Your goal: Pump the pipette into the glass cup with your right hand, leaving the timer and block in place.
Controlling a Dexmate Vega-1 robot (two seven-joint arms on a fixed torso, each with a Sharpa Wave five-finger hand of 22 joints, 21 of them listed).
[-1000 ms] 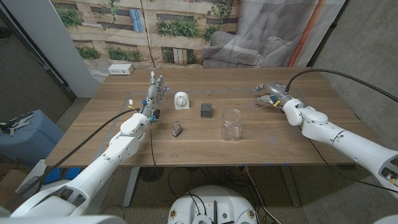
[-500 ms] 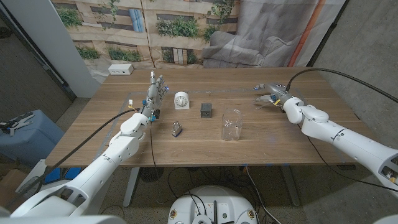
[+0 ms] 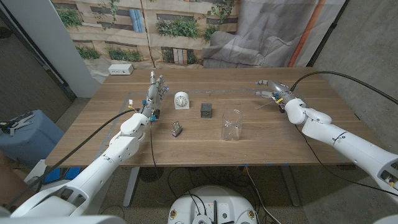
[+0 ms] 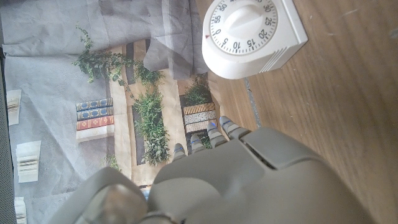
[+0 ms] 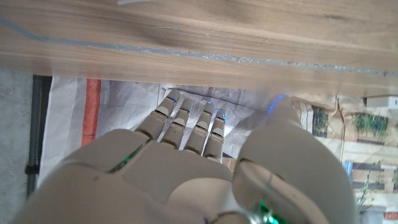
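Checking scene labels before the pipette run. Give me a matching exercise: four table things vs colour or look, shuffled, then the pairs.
Things:
1. timer
2. block
3. glass cup
4. table

Looks:
A. clear, see-through
B. brown wood
C. white with a round dial
D. dark grey cube

Pairs: 1-C, 2-D, 3-A, 4-B

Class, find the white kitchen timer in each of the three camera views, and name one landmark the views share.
Head view: the timer stands at the table's upper middle, between the left hand and the dark block.
Left wrist view: timer at the top, beyond the hand's fingertips.
Right wrist view: not in it.
Shared landmark: the wooden table, also and.
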